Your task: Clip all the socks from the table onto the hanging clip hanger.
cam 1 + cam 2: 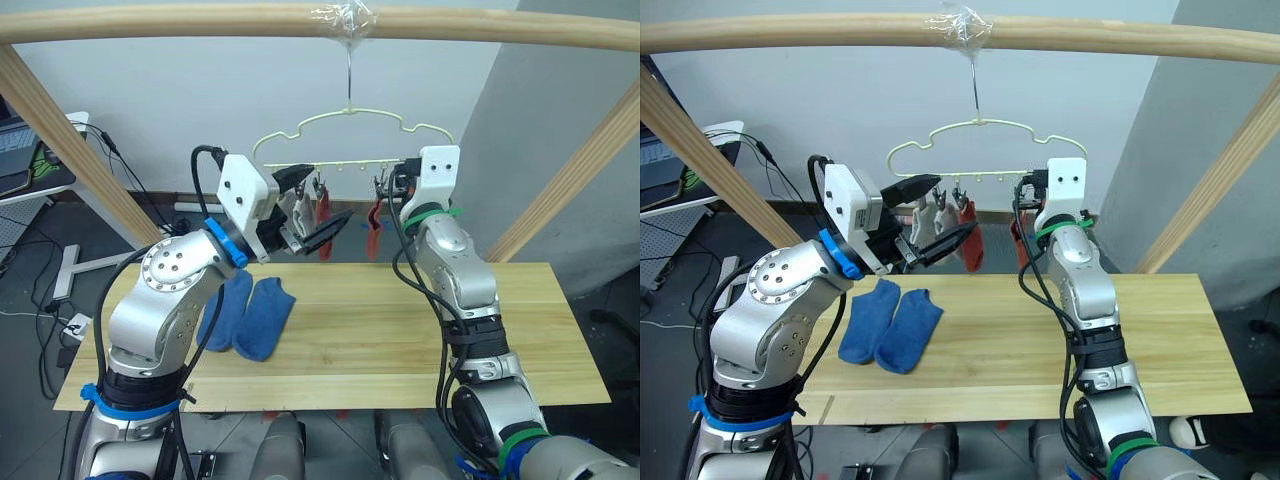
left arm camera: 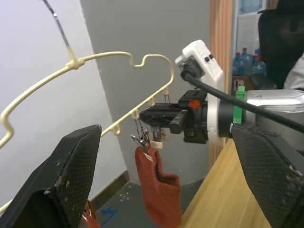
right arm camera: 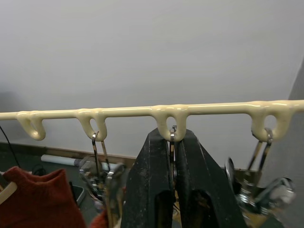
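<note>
The pale yellow clip hanger (image 1: 350, 120) hangs by its hook from the wooden pole. Two red socks (image 1: 373, 228) (image 1: 323, 212) hang from its clips, and something pale (image 1: 922, 218) hangs beside them, partly hidden by my left arm. Two blue socks (image 1: 250, 312) lie side by side on the table (image 1: 400, 340) at the left. My left gripper (image 1: 329, 192) is open and empty, held up in front of the hanging socks. At the hanger's right end my right gripper (image 3: 172, 142) is shut on a metal clip (image 3: 171, 135) below the bar; the left wrist view shows that gripper (image 2: 159, 121) beside a red sock (image 2: 159, 190).
A thick wooden pole (image 1: 200, 22) spans the top, with slanted wooden posts (image 1: 70, 140) (image 1: 570, 185) at both sides. A desk with a laptop (image 1: 18, 150) and cables stands off to the left. The table's right half is bare wood.
</note>
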Controlling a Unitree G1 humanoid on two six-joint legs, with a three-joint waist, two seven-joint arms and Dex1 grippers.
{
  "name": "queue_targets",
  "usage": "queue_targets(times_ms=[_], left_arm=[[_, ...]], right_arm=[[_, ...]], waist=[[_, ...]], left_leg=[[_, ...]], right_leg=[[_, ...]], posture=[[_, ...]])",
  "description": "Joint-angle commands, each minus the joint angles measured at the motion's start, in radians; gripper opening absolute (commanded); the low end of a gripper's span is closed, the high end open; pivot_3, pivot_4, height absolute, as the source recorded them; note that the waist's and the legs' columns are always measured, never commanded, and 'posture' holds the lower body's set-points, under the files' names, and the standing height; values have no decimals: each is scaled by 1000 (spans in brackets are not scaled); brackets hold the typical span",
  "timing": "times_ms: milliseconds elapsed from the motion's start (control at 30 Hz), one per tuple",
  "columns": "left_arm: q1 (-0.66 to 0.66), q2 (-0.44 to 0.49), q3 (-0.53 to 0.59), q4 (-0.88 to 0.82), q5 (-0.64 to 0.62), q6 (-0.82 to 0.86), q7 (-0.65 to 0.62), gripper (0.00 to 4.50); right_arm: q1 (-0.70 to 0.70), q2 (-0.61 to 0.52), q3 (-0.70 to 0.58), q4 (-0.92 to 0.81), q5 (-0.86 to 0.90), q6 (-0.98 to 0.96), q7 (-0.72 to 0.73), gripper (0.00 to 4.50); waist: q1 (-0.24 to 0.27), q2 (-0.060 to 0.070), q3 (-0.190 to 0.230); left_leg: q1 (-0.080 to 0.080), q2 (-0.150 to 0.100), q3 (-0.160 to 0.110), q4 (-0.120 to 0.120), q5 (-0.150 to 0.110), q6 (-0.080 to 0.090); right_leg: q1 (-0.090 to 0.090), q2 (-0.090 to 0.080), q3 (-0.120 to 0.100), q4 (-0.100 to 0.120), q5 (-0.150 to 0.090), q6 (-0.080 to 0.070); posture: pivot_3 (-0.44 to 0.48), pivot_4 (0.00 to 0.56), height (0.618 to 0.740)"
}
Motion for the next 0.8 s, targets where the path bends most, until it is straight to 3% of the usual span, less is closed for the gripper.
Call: queue_targets(times_ms=[33, 133, 267, 400, 500, 800], left_arm=[[54, -36, -2, -10, 6, 24, 63, 4500], [124, -76, -14, 16, 24, 58, 122, 4500], [269, -89, -65, 169, 186, -34, 196, 4500], [305, -109, -94, 316, 284, -125, 236, 4500], [300, -139, -113, 479, 372, -152, 316, 4500], [204, -217, -78, 709, 416, -142, 390, 4500]], right_arm=[[-9, -31, -14, -44, 13, 18, 37, 15], [-10, -62, -18, -64, 34, 74, 81, 15], [-13, -112, -23, -130, 92, 211, 155, 15], [19, -136, -24, -192, 107, 281, 169, 15], [48, -135, -32, -243, 112, 333, 157, 15], [49, -133, -38, -276, 121, 380, 147, 15]], waist=[[0, 0, 0], [0, 0, 0], [-1, 0, 0], [1, 0, 0], [3, 0, 0], [1, 0, 0]], left_leg=[[0, 0, 0, 0, 0, 0], [1, 0, 1, 0, 0, 0], [2, 0, 0, 0, 0, 0], [1, 0, 0, 1, 0, 0], [1, 0, 0, 1, 0, 0], [1, 0, 0, 1, 0, 0]], right_leg=[[0, 0, 0, 0, 0, 0], [1, 0, 1, -1, 0, 1], [1, 0, 0, 1, -1, 0], [1, 0, 0, 0, -2, 1], [1, 0, 0, 0, -3, -1], [1, 0, 0, 0, -2, 4]], posture=[[86, 231, 740], [86, 231, 740], [55, 235, 740], [38, 243, 740], [28, 247, 740], [14, 251, 740]])
